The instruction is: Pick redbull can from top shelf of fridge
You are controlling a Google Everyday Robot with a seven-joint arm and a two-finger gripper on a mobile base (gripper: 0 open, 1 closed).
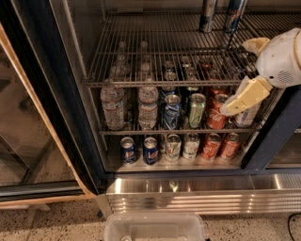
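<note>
Two tall slim blue-and-silver redbull cans [207,15] [234,14] stand at the back right of the top shelf [160,84], a chrome wire rack in the open fridge [70,103]. Their tops are cut off by the frame edge. My gripper [238,77] is at the right, in front of the shelf's right end and below and to the right of the cans. Its two beige fingers are spread apart, with nothing between them. One finger [243,98] hangs in front of the cans on the middle rack.
The middle rack holds water bottles [113,106] and soda cans [171,113]. The bottom rack holds short blue Pepsi cans [128,149] and red cans [210,147]. The glass door [28,117] is open at the left. A ribbed steel panel [197,195] and a clear bin [155,228] lie below.
</note>
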